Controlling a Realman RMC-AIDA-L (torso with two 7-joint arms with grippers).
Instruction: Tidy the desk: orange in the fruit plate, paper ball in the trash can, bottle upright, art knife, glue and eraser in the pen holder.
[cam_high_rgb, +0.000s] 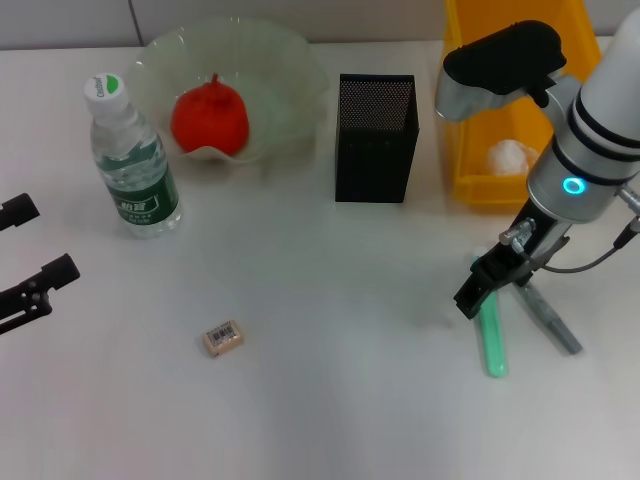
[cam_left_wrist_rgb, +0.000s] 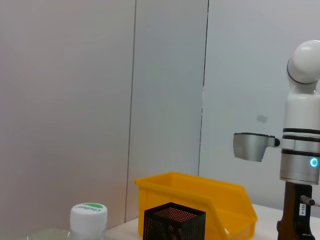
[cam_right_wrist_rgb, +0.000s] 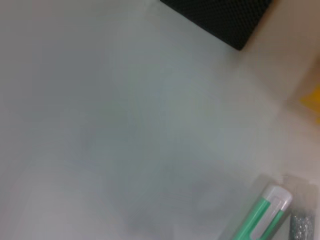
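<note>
On the head view I have my right gripper (cam_high_rgb: 487, 285) low over the white desk (cam_high_rgb: 330, 360); I cannot tell how its jaws stand. Just under and ahead of them lies the mint-green glue stick (cam_high_rgb: 492, 340), with the grey art knife (cam_high_rgb: 548, 318) just beside on the outer side. The black square wire-mesh pen holder (cam_high_rgb: 375, 138) stands well beyond the jaws, the bright yellow plastic trash can (cam_high_rgb: 470, 150) beside it holding the white crumpled paper ball (cam_high_rgb: 510, 156). My left gripper (cam_high_rgb: 35, 255) sits parked at the desk's edge, jaws released. The clear plastic bottle with dark green label (cam_high_rgb: 135, 160) stands upright beyond it, the red-orange orange (cam_high_rgb: 210, 118) rests in the pale-green glass fruit plate (cam_high_rgb: 290, 60), and the small tan eraser (cam_high_rgb: 223, 338) lies between the two grippers

On the left wrist view I see the bottle's white cap (cam_left_wrist_rgb: 88, 216), the pen holder (cam_left_wrist_rgb: 172, 222) and the trash can (cam_left_wrist_rgb: 200, 195)

On the right wrist view the glue stick (cam_right_wrist_rgb: 262, 215) lies touching the art knife (cam_right_wrist_rgb: 302, 225)
</note>
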